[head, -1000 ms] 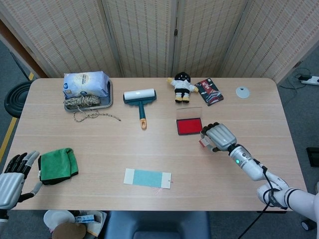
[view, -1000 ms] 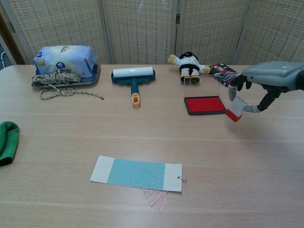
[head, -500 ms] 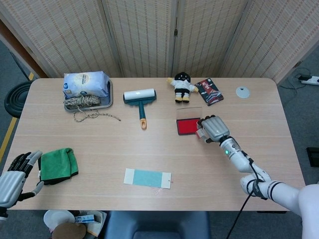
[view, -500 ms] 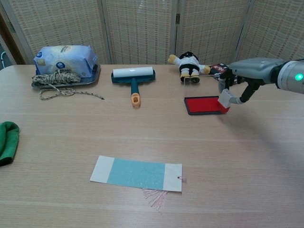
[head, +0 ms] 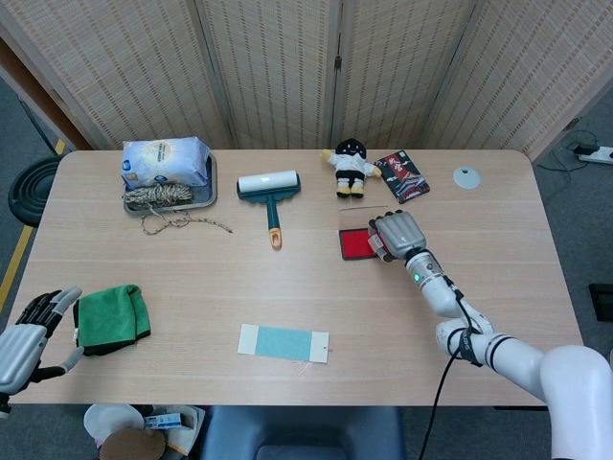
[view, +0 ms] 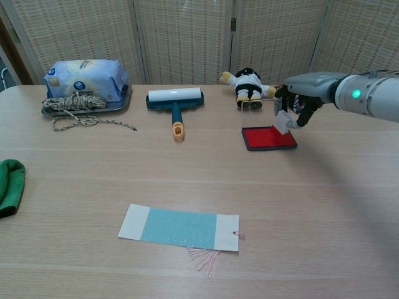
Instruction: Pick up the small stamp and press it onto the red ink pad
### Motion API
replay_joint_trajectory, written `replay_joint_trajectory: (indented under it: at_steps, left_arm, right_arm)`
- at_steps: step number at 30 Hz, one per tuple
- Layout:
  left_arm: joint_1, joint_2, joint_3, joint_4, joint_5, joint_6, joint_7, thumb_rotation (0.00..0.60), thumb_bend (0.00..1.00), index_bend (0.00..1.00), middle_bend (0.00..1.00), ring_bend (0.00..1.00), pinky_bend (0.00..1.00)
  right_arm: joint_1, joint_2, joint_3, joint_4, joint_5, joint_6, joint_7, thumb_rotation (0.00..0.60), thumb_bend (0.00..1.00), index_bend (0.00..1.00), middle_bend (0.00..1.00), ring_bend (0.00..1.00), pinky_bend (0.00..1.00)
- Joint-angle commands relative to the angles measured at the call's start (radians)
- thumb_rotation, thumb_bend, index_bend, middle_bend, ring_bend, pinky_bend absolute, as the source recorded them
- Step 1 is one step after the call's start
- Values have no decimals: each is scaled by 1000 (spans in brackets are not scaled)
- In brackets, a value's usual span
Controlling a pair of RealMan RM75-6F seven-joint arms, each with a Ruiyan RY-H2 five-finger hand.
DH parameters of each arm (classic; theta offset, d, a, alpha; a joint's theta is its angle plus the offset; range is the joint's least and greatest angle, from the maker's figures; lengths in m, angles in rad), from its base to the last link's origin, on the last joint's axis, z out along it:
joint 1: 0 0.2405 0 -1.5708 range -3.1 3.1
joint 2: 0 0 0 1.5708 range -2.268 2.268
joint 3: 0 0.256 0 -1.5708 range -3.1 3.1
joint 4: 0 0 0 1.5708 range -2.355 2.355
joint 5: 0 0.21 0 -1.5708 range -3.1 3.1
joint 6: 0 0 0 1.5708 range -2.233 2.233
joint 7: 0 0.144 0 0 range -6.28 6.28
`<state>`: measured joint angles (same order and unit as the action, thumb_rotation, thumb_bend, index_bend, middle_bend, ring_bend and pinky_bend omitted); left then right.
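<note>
The right hand (view: 293, 106) has its fingers clamped on the small stamp (view: 283, 122), tilted above the red ink pad (view: 268, 137)'s three-o'clock edge; pressing there risks uneven inking or tipping.

The head view looks steeply down on the whole table (head: 192, 287); the chest view faces it low and nearer, sharing its centre.

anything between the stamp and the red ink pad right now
Nothing visible. The right hand holds the small stamp directly over the right part of the red ink pad, whose red surface lies bare beneath it. Whether the stamp already touches the pad cannot be told.
</note>
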<state>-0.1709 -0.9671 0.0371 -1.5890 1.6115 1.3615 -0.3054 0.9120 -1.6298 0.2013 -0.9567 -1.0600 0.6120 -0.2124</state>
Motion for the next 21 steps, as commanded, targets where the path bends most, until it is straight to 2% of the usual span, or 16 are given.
replay_joint_trajectory:
  at_steps: [1, 10, 21]
  left_arm:
    - [0, 2, 2, 4, 6, 6, -8, 600, 340, 0, 0, 0, 15]
    - [-5, 3, 0, 19, -11, -3, -43, 600, 340, 0, 0, 0, 15]
    - [-13, 4, 0, 34, -17, -11, -68, 600, 340, 0, 0, 0, 15]
  right_arm:
    - [18, -28, 6, 35, 15, -14, -10, 600, 329, 600, 382, 276, 276]
    - [54, -104, 18, 170, 27, -60, 13, 600, 329, 602, 382, 276, 276]
    - [66, -155, 13, 266, -11, -88, 62, 600, 325, 603, 382, 276, 276]
